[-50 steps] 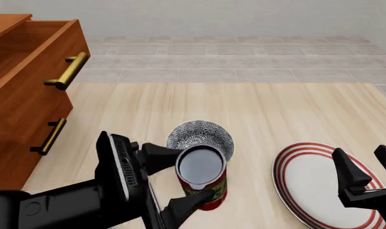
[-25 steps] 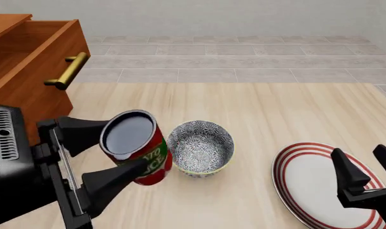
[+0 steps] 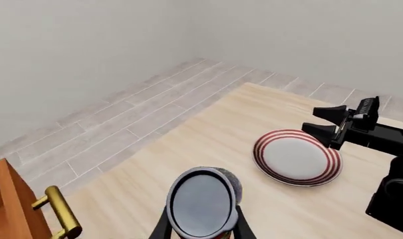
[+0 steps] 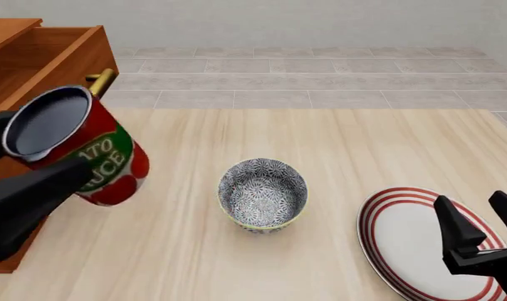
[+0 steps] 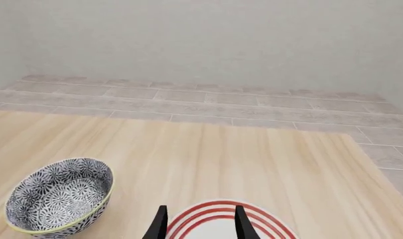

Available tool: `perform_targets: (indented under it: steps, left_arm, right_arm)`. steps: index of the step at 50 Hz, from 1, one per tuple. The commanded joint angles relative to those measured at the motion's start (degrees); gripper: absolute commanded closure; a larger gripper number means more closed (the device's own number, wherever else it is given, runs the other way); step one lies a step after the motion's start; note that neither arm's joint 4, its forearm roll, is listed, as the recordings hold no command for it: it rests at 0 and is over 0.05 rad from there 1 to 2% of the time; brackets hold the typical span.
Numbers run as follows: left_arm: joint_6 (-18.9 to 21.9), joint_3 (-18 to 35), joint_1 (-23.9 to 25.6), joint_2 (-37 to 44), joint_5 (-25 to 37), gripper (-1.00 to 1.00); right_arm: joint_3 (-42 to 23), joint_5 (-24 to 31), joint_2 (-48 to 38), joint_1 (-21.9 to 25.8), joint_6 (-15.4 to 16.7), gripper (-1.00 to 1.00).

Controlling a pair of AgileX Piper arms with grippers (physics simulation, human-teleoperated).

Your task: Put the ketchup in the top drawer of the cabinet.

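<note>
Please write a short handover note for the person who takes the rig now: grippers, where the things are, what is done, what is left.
Left gripper: shut on the ketchup, held in the air, tilted, just in front of the cabinet.
Right gripper: open, empty, above the plate.
Top drawer: pulled open.
Bowl: on the table, not involved.
Done: drawer open, ketchup picked up.
Left: carry the ketchup over the drawer, lower it in, let go.

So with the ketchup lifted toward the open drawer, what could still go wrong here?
The ketchup sits tilted in the left hand, gripped by two narrow fingers, so it might slip or twist. It is close to the top drawer front and brass handle, so it may clip them if it is not raised enough.
</note>
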State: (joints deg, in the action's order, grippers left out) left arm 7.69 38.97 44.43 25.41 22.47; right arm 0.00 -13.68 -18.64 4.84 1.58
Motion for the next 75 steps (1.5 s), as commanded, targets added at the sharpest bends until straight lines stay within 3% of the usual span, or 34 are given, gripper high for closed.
perform_targets:
  steps: [1,12,27,37,39,41,45,54,63,68,75]
  left_arm:
    - [1.4,4.5,-3.9,-3.5,6.3,1.0]
    - [2.4,11.3,-5.2,-4.0,13.4,1.0]
    - [4.0,21.0,-12.0,-3.1,22.8,1.0]
    - [5.1,27.0,-11.7,-2.0,25.1,1.0]
    - [3.7,29.2,-12.7,-2.0,25.5,1.0]
    - [5.6,29.1,-13.0,-1.8,26.1,1.0]
    - [4.5,30.5,-15.9,-0.3,27.5,1.0]
    - [4.8,34.1,-17.6,2.1,30.0,1.0]
    - [7.9,33.4,-21.5,5.3,31.1,1.0]
    - [4.4,36.5,-22.9,8.4,32.9,1.0]
    - [5.5,36.4,-26.5,9.7,31.8,1.0]
  right_arm:
    - [0.0,0.7,0.8,0.0,-0.1,-1.0]
    - [0.0,-0.1,-0.3,0.4,0.1,-1.0]
    - [0.0,-1.5,-1.8,0.5,0.1,-1.0]
    - [0.0,-1.6,-1.9,0.5,0.1,-1.0]
    - [0.0,-1.8,-2.2,0.5,0.1,-1.0]
    - [0.0,-1.9,-2.3,0.4,0.0,-1.0]
    - [0.0,-2.0,-2.5,0.4,-0.1,-1.0]
    - [0.0,-2.5,-3.2,0.4,0.0,-1.0]
    - [0.0,-1.5,-2.3,0.1,0.0,-1.0]
    - [0.0,-1.3,-2.2,0.2,-0.1,-1.0]
    - [0.0,-1.4,-2.4,0.2,-0.1,-1.0]
